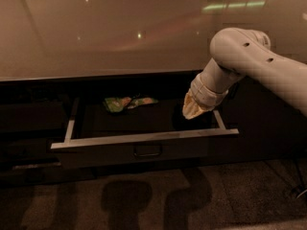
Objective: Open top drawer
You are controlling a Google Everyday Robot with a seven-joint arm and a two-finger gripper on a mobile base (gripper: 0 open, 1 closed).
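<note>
top drawer (110, 155) sits pulled well out of the cabinet, long axis left-right; loop handle (147, 151) at front centre, nearest the camera; claw (192, 112) hangs over the drawer's right-hand interior, behind the front rim, close to the right rail; so the handle lies forward and left of the claw; claw apart or together: cannot tell; green packet (125, 103) lies at the drawer's back, left of the claw, well apart; bench (96, 32) beyond and above; my read: drawer looks open, only a clean retreat upward remains.
</note>
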